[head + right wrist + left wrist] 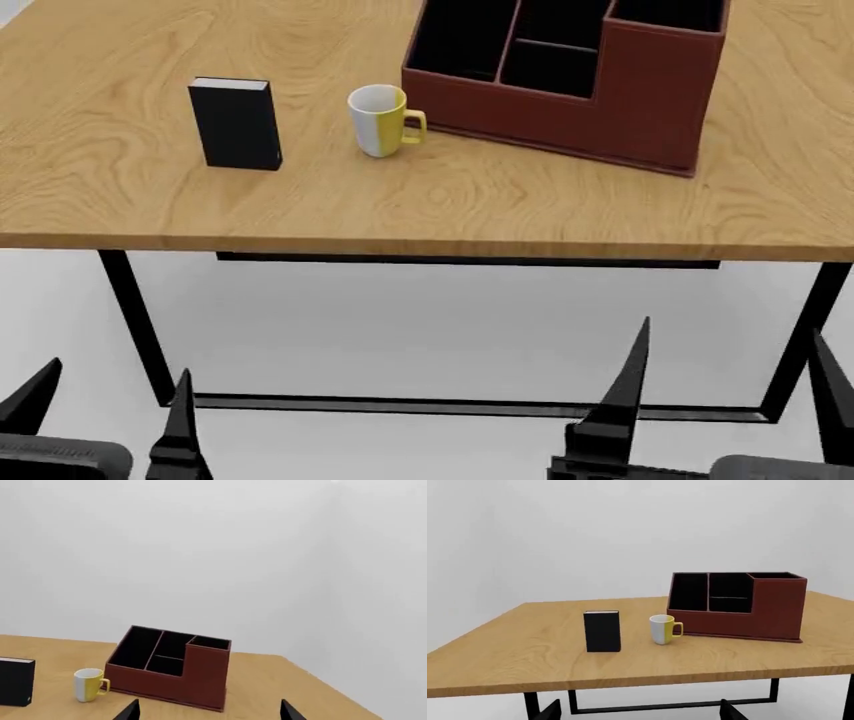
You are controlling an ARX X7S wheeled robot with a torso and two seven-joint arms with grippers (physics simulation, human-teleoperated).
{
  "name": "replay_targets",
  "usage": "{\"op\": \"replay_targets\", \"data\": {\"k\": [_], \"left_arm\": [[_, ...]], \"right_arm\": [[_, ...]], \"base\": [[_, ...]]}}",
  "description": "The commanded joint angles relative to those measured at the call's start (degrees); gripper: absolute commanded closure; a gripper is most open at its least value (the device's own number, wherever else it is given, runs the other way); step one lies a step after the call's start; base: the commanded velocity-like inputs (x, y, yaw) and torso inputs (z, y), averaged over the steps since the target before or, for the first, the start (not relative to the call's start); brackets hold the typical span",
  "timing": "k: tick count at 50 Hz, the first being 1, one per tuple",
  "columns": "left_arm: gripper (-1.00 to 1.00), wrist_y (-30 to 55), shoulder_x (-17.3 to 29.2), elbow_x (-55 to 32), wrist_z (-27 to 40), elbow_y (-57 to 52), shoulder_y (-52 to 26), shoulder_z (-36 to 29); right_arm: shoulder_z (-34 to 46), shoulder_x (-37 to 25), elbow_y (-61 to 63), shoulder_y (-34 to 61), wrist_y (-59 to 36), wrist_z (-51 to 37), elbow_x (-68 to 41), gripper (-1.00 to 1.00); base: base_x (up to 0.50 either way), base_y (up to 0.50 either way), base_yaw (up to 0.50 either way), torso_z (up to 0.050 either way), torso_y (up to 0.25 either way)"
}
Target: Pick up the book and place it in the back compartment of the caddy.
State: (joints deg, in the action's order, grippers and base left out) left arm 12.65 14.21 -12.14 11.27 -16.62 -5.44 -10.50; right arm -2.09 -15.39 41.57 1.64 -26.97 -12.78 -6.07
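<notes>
Wood-grain table (120,190) on black metal legs, plain white backdrop. Your left gripper (114,415) and right gripper (734,385) hang low before the near edge, jaws apart. Matte black book (236,123) upright, beyond the left gripper. Mug (379,121) beside leather-look caddy (627,90); back compartment (550,68) black-lined.

— What do I have on the table (561,215) from the head camera?

— I see the book (236,123) standing upright toward the left; the white and yellow mug (382,121) stands between it and the caddy (574,100), nearer the caddy, its handle toward it.

— And the arms?

— I see both below the near table edge, well apart from everything; the left gripper (107,405) and right gripper (727,385) each show dark fingers spread apart, holding nothing.
</notes>
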Motion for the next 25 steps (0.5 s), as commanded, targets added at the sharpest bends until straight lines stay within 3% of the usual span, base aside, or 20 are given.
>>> {"op": "replay_targets", "data": {"k": [1,6,14,25], "left_arm": [[-1.0,2.46,0.66,-0.87,0.12,-1.79,-0.93,-0.37],[-1.0,3.29,0.83,-1.46,0.09,-2.18,-1.09,-0.46],[-1.0,4.32,1.16,-1.56,0.76,-2.54,-1.86,-0.24],[-1.0,6.68,1.26,-2.72,1.67,-4.32,-4.1,0.39]], "right_arm": [[-5.77,-4.18,13.13,4.48,-12.64,-0.26,-3.17,-1.0],[-8.94,-6.81,18.37,8.79,-19.44,-1.4,-6.13,-1.0],[-9.08,-36.49,18.38,12.12,-12.99,-34.63,-40.53,-1.0],[-13.54,-57.38,18.33,9.27,-0.94,-50.05,-55.96,-1.0]], "base": [[0.0,0.0,0.0,0.0,0.0],[0.0,0.0,0.0,0.0,0.0],[0.0,0.0,0.0,0.0,0.0],[0.0,0.0,0.0,0.0,0.0]]}}
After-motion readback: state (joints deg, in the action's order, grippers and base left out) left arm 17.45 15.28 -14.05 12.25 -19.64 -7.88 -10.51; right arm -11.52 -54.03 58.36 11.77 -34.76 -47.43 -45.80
